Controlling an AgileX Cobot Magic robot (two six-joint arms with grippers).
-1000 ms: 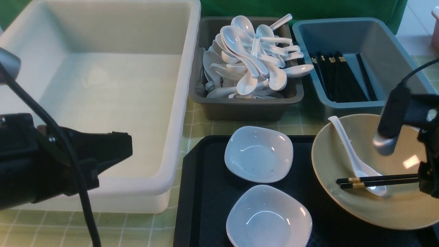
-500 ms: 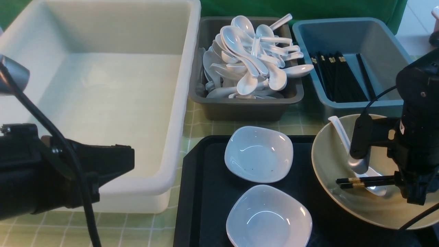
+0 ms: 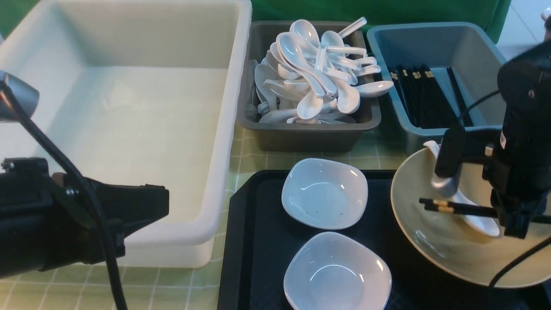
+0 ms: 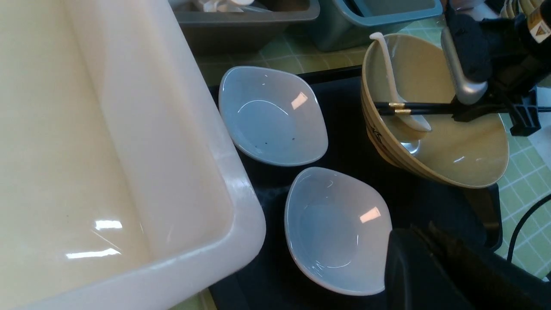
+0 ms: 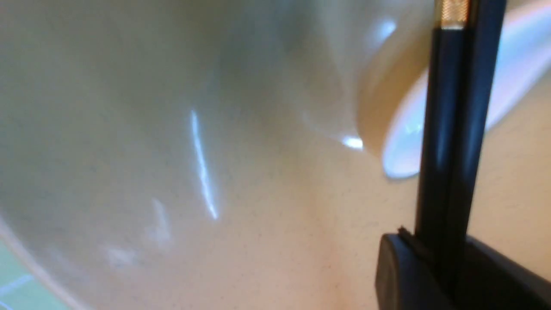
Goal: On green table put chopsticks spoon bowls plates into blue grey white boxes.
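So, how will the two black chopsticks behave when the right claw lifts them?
Probably stiff: the chopsticks jut straight from the right claw without sagging. They look thin and glossy, so one might slip or pivot in the grip. Being so slender, they are likely light.

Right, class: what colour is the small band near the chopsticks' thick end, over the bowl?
Gold, on the black chopsticks; the left wrist view shows it best.

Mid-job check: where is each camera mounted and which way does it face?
Front: between the arms, facing forward over tray, plates, boxes; left gripper and right gripper show.
Left wrist: on the left arm, facing the plates and bowl; its shut jaws show.
Right wrist: inside the bowl, close; jaws shut on chopsticks.
Shared: all show bowl and chopsticks.
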